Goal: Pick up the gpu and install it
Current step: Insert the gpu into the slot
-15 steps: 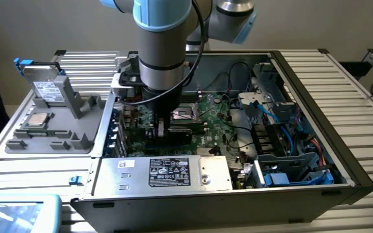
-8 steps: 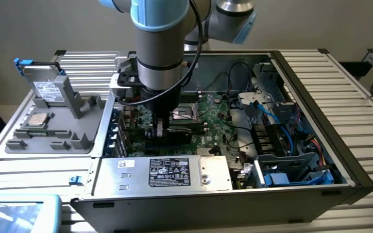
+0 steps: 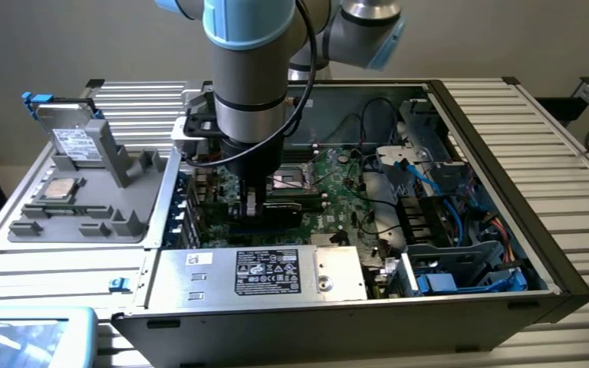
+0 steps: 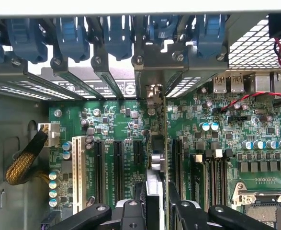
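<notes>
Slatted metal bench [image 3: 561, 138] carries an open computer case [image 3: 540, 253], its motherboard [image 4: 106, 129] exposed, with a grey parts tray [image 3: 80, 207] on the exterior view's left. Reaching down into the case, the arm [image 3: 254, 92] has its gripper [image 4: 154, 211] partly closed on the gpu [image 4: 155, 163], which it holds edge-on and upright. The card stands over the motherboard among the expansion slots [image 4: 118, 167], its metal bracket [image 4: 153, 96] toward the rear slot openings. Picking up looks done; whether the card is fully seated in a slot, I cannot tell.
</notes>
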Controlling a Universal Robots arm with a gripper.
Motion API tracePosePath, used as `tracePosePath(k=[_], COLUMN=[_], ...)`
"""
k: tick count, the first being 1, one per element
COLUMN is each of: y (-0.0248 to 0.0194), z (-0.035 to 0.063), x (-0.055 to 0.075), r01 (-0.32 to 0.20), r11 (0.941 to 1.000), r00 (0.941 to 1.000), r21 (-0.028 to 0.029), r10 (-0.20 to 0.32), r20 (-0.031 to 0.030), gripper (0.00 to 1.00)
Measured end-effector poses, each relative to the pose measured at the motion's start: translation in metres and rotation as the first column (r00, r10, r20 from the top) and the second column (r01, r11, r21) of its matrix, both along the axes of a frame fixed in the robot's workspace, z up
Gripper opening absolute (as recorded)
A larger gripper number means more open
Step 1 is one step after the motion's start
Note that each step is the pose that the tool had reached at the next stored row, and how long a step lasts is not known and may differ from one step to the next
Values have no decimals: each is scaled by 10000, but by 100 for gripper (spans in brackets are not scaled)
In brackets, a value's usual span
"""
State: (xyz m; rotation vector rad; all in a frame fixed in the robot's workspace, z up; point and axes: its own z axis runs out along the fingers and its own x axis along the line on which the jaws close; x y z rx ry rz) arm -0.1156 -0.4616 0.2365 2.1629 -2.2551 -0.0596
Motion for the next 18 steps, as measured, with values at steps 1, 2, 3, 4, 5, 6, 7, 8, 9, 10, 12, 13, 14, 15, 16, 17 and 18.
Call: tracePosePath(k=[1, 2, 3, 4, 5, 6, 7, 8, 9, 10, 12, 13, 14, 15, 16, 17, 18], y=[0, 0, 0, 0, -1, 0, -1, -1, -1, -1, -1, -1, -1, -1, -1, -1, -1], z=[0, 0, 0, 0, -1, -3, -4, -5, -5, -6, -7, -10, -13, -13, -13, -13, -14], x=[0, 0, 0, -4, -8, -11, -15, -18, -18, -18, -21, -25, -30, -31, -31, -33, -34], r01=[0, 0, 0, 1, 0, 0, -1, -1, -1, -1, 0, 0, -2, -2, -3, -1, 0], r11=[10000, 10000, 10000, 10000, 10000, 10000, 10000, 10000, 10000, 10000, 10000, 10000, 10000, 10000, 10000, 10000, 10000], r00=[10000, 10000, 10000, 10000, 10000, 10000, 10000, 10000, 10000, 10000, 9999, 9999, 9999, 9999, 9999, 9999, 9999], r21=[-1, 0, 0, 0, 0, 0, 0, -1, -1, -1, 1, 2, 2, 0, -1, -2, -1], r10=[0, 0, 0, -1, 0, 0, 1, 1, 1, 1, 0, 0, 2, 2, 3, 1, 0], r20=[3, 6, 11, 23, 38, 53, 72, 87, 92, 98, 112, 123, 133, 135, 138, 143, 144], gripper=[29, 29, 29, 29, 29, 29, 29, 29, 29, 29, 29, 29, 29, 29, 29, 29, 29])
